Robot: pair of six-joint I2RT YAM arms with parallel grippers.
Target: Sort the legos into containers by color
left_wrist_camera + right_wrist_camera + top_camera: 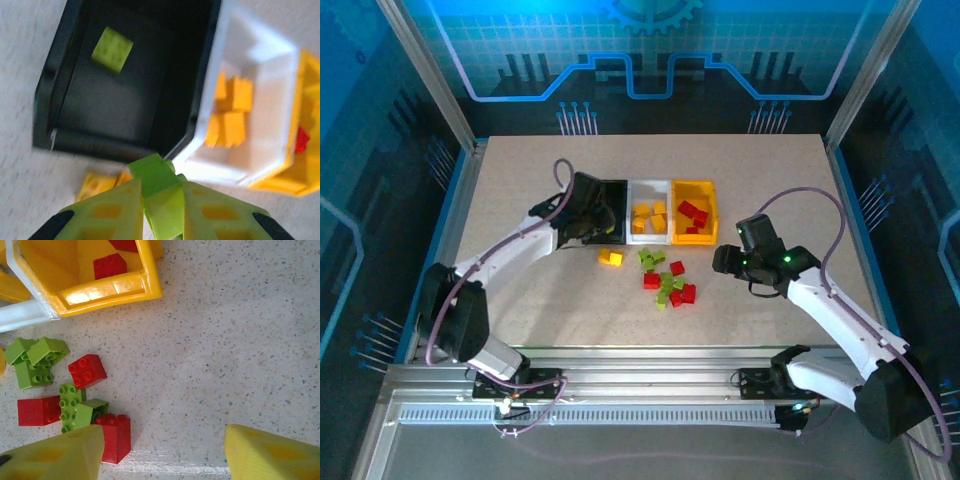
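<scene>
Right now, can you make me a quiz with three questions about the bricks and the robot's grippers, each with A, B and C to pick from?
1. Where do the sorted red bricks lie?
A black bin
B white bin
C yellow bin

2. What colour is the held brick in the left gripper?
A red
B green
C orange

3. How is the right gripper?
A open and empty
B shut on a red brick
C shut on a bin

Answers:
1 C: red ones sit inside the yellow bin.
2 B: the piece pinched between its fingers is lime green.
3 A: its fingers stand wide apart over bare table.
</scene>
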